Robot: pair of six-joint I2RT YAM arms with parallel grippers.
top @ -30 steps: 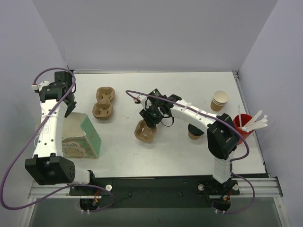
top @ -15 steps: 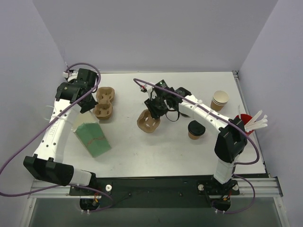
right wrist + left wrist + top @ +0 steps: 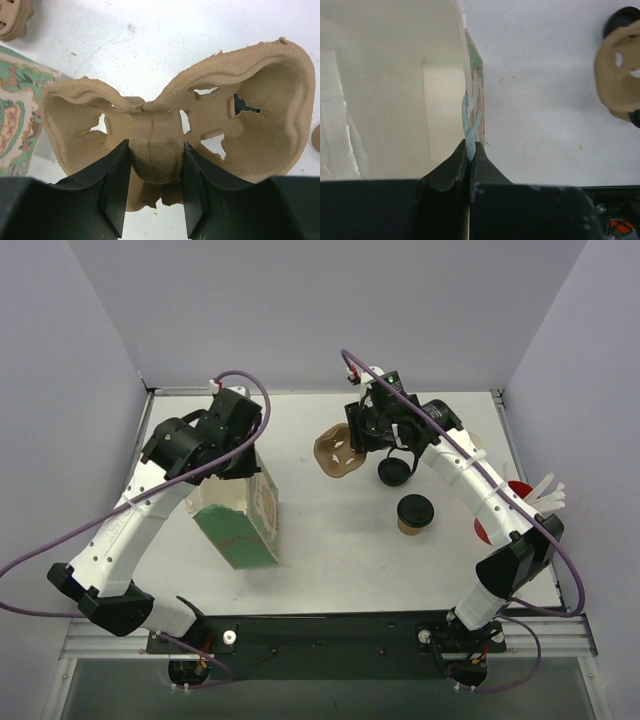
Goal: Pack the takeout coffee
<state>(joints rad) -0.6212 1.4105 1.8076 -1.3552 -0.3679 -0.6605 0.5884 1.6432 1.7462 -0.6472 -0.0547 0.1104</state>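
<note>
The paper bag (image 3: 240, 522) is standing on the tabletop with its thin handle (image 3: 471, 117) pinched in the left pincer (image 3: 470, 147), so tearing or tipping is being risked; the cup carrier (image 3: 338, 450), clamped by the right pincer (image 3: 155, 167), could slip. The coffee (image 3: 414, 512) is standing apart on the tabletop (image 3: 330, 560). No writing is being seen.

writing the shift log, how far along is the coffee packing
Done: the paper bag stands upright and open, the left jaws shut on its green handle. In hand: the right jaws grip the pulp carrier by its centre. Left: the takeout coffee sits lidded on the table, in neither carrier nor bag, so loading it remains.
</note>
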